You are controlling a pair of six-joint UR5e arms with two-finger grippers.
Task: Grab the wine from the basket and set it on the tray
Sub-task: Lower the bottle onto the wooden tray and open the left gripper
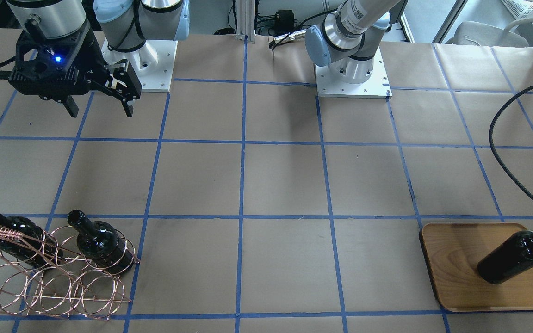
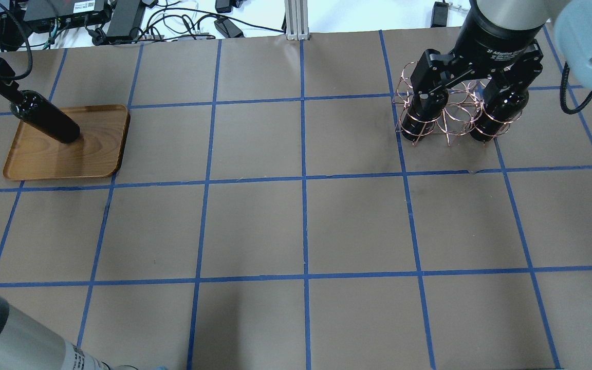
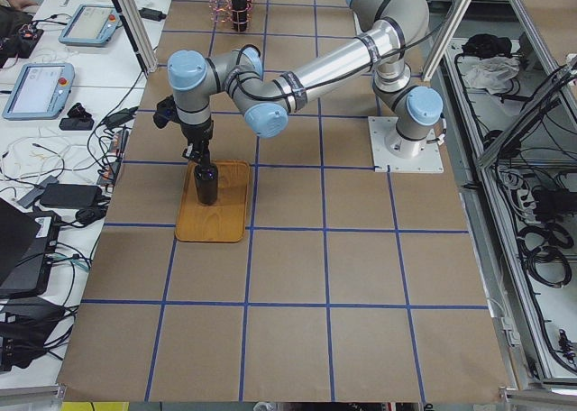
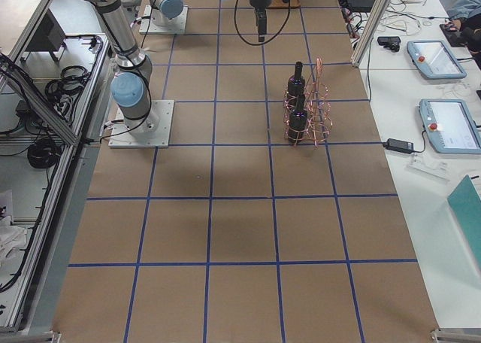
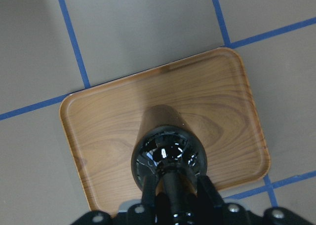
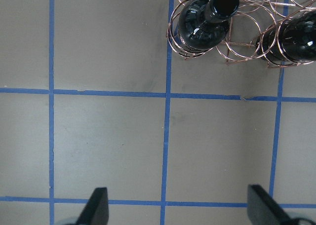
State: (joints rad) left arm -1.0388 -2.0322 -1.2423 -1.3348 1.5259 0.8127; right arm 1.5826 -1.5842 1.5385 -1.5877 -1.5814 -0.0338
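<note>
- Now my left hand (image 5: 173,188) is gripping the wine (image 1: 514,256) by its neck from above. The bottle is standing straight below the hand with its long axis upright and its base at the middle of the tray (image 1: 451,277). I cannot tell whether it is touching or just above.
- My right hand (image 6: 177,207) is hovering empty over the desk, fingers spread wide, short of the basket (image 1: 40,286), which is holding two more bottles (image 1: 100,243). This arm is the nearer one to it.
- No bottle is showing a label. My right hand is bearing print that begins "2F Adaptive".
</note>
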